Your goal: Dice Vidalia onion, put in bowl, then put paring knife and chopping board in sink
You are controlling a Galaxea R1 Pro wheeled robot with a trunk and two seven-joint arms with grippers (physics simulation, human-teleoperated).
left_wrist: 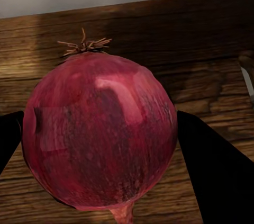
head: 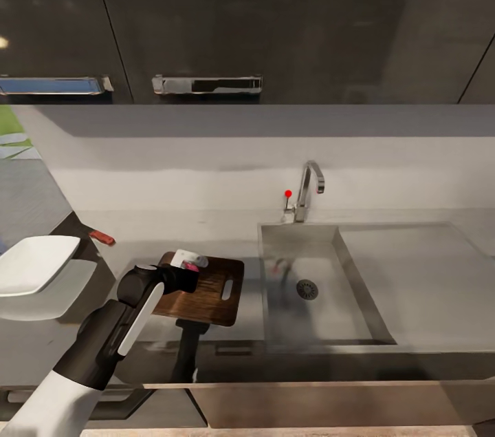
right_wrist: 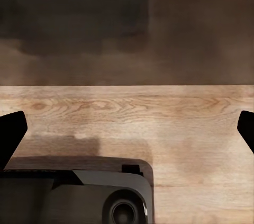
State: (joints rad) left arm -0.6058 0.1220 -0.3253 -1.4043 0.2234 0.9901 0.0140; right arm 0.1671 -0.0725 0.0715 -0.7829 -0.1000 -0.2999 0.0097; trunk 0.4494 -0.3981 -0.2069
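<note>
One onion (left_wrist: 100, 134) gripped in left hand (left_wrist: 106, 144) over chopping board (head: 213, 289); right hand (right_wrist: 127, 128) spread wide.

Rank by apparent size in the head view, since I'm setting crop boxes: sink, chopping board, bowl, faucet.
1. sink, largest by far.
2. chopping board and bowl: look alike; the bowl is cut by the frame edge, the board partly covered, so unranked.
3. faucet, smallest.
</note>
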